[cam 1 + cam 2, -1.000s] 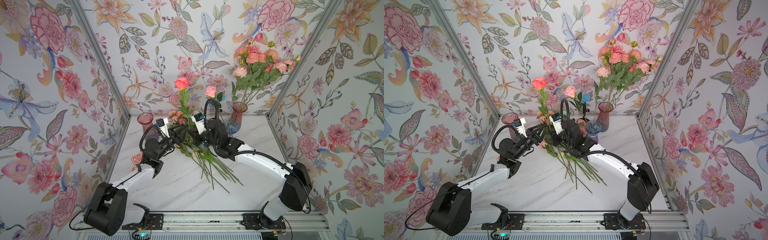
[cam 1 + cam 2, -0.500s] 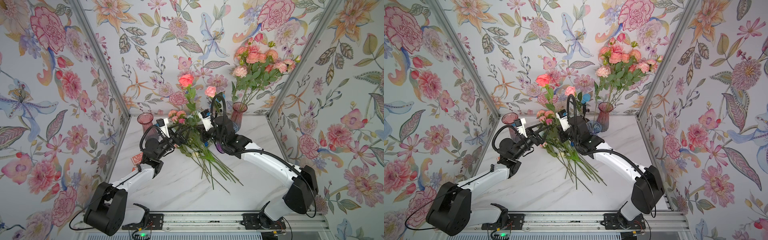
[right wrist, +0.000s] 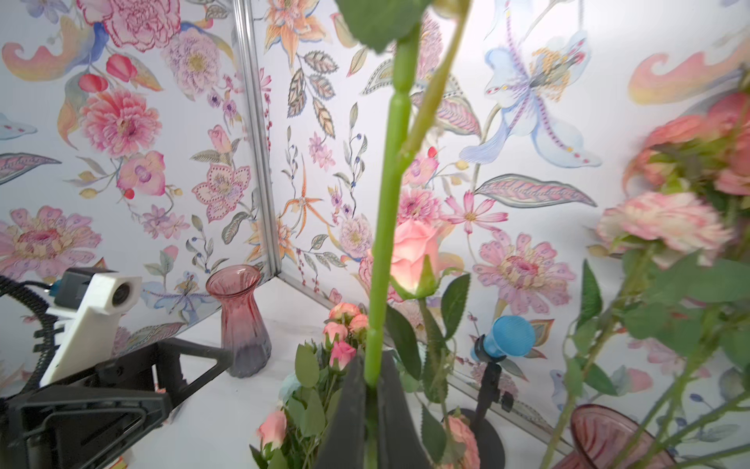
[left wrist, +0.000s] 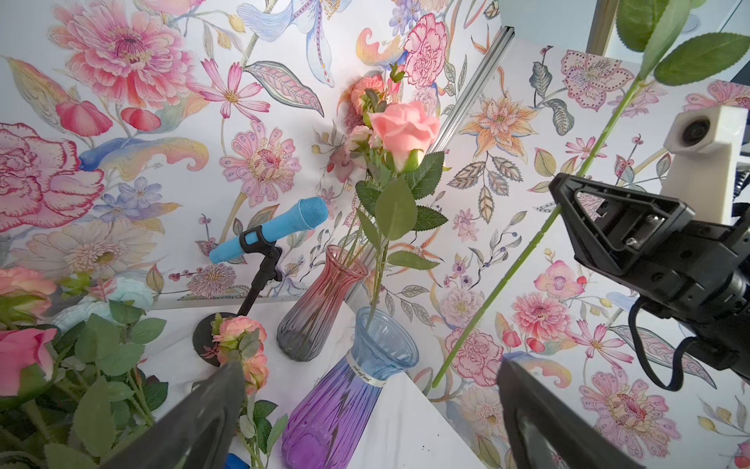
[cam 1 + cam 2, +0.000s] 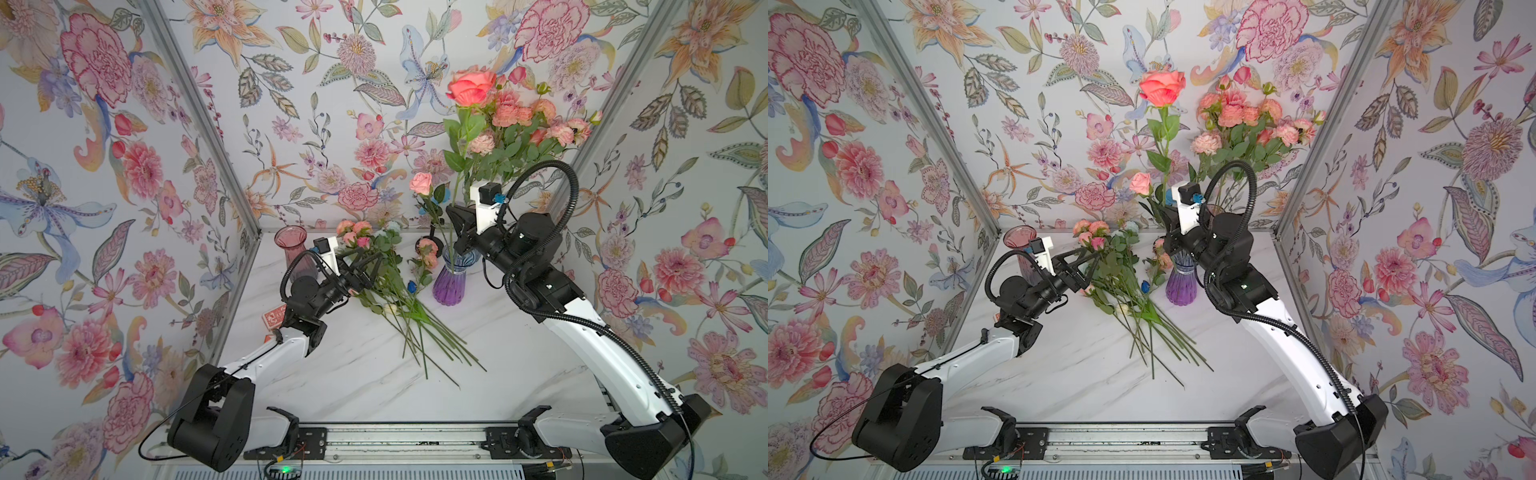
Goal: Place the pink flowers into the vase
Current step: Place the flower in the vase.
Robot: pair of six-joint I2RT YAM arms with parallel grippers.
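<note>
My right gripper [image 5: 454,217] is shut on the green stem [image 3: 389,182] of a tall coral rose [image 5: 471,87], one of the pink flowers, held upright over the blue-and-purple vase [image 5: 451,282]. In the left wrist view the stem's lower end [image 4: 436,379] hangs just beside the vase's mouth [image 4: 385,337]. A pale pink rose [image 4: 404,130] stands in that vase. More pink flowers lie in a pile [image 5: 390,291] on the marble table. My left gripper [image 5: 368,262] hovers open over the pile's blooms, holding nothing.
A pink-and-grey vase [image 5: 293,245] stands at the back left. Another [image 4: 320,304] at the back right holds a pink bouquet [image 5: 519,124]. A blue microphone [image 4: 272,229] on a black stand is behind the vases. A red card box [image 5: 274,318] lies by the left wall.
My left gripper has opened wide and let go of the stem. The right arm has carried the coral rose up and to the right, over to the blue-and-purple vase.
</note>
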